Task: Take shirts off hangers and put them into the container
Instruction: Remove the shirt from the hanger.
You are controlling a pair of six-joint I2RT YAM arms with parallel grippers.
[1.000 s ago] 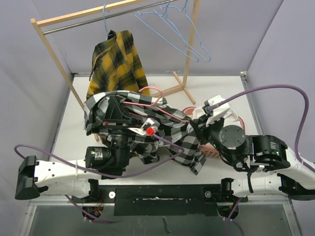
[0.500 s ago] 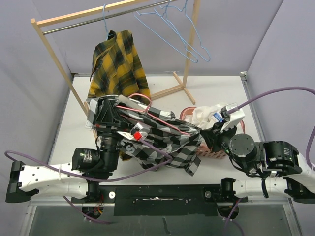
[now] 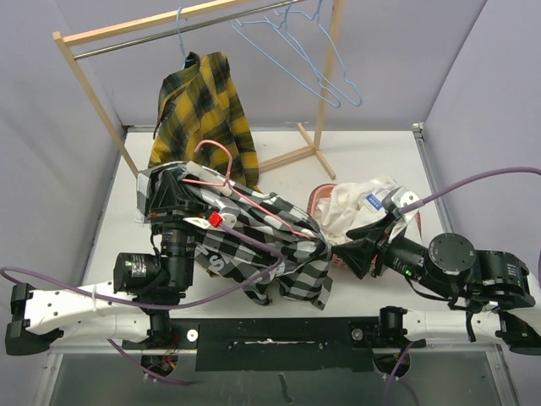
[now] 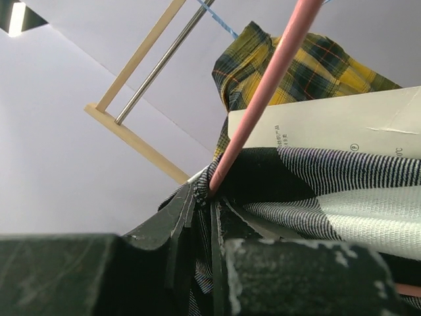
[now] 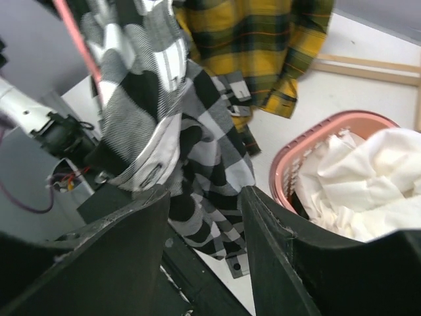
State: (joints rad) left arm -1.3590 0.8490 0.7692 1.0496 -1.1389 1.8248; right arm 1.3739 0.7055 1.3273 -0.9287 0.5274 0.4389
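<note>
My left gripper (image 3: 188,188) is shut on the pink hanger (image 3: 221,166) where it enters the collar of the black-and-white check shirt (image 3: 275,245). The left wrist view shows the hanger's rod (image 4: 263,92) running into the closed jaws with fabric bunched around it. The shirt drapes from there down to the table's near edge. My right gripper (image 3: 353,252) stands open just right of the shirt, with nothing between its fingers (image 5: 125,230). The pink container (image 3: 322,196) beside it holds a white shirt (image 3: 365,205). A yellow-and-black plaid shirt (image 3: 203,101) hangs on a blue hanger (image 3: 181,34).
The wooden rack (image 3: 93,93) with its metal rail stands along the back, with empty blue hangers (image 3: 296,51) on it. Its foot (image 3: 292,155) reaches toward the container. Purple cables (image 3: 473,182) loop over both arms. Grey walls close in on both sides.
My right gripper has let go of the check shirt, opened and drawn back toward the table's near edge. My left arm has carried the hanger and shirt leftward, and the shirt's free end now hangs down.
</note>
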